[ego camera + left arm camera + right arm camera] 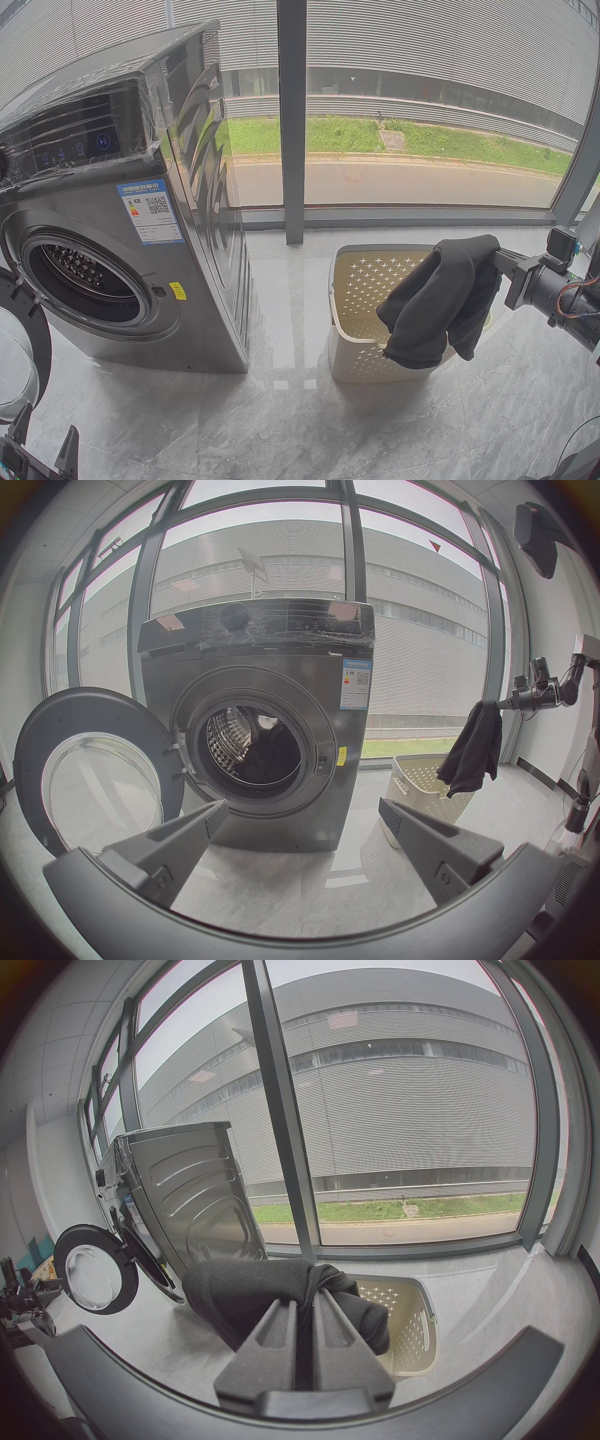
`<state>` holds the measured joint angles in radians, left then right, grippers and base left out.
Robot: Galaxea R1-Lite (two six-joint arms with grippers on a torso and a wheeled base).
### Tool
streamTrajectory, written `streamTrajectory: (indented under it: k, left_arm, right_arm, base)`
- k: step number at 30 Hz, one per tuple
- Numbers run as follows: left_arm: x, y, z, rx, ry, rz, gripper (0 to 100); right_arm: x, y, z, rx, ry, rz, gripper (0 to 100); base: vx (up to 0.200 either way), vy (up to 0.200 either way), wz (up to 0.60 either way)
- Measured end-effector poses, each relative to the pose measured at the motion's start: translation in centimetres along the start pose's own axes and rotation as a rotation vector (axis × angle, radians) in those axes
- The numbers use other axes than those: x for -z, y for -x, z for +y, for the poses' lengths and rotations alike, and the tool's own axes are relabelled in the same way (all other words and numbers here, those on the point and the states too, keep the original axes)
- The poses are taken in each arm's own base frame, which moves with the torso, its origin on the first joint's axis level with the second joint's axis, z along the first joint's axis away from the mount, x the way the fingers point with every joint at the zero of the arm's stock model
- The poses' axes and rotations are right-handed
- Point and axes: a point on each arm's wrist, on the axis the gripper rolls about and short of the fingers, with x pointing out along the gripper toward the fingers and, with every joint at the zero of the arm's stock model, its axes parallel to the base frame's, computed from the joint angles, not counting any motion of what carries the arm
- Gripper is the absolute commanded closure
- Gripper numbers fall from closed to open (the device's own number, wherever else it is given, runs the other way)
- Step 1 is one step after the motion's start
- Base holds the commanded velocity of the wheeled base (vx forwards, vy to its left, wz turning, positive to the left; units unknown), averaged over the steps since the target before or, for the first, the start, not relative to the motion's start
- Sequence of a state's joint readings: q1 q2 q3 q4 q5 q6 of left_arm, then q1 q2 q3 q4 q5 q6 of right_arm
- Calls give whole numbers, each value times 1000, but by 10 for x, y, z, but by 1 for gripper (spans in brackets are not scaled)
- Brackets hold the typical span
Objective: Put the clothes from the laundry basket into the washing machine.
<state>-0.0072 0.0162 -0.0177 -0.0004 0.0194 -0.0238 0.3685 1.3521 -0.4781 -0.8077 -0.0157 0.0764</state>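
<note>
A dark garment [440,300] hangs over the cream laundry basket [350,294], held up by my right gripper [497,257], which is shut on its top edge. In the right wrist view the garment [250,1291] bunches around the closed fingers [278,1335], above the basket [406,1316]. The grey washing machine [125,206] stands to the left with its round door [94,767] swung open and its drum [256,749] exposed; something dark lies inside. My left gripper [300,830] is open, low in front of the machine, holding nothing. From there, the garment [472,749] dangles above the basket [415,783].
Grey marble floor [300,419] spreads between the machine and the basket. A tall window with a dark pillar [292,119] stands behind both. The open door [19,350] juts out at the machine's left side.
</note>
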Motion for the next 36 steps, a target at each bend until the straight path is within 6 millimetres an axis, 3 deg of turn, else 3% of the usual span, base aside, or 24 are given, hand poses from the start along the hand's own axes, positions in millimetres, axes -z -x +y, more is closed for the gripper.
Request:
streamTrajectory:
  k: [36]
  left_arm:
    - [0, 0, 0, 8, -4, 0, 0]
  right_arm:
    - [4, 2, 16, -77, 4, 13, 100]
  base:
    - [0, 194, 0]
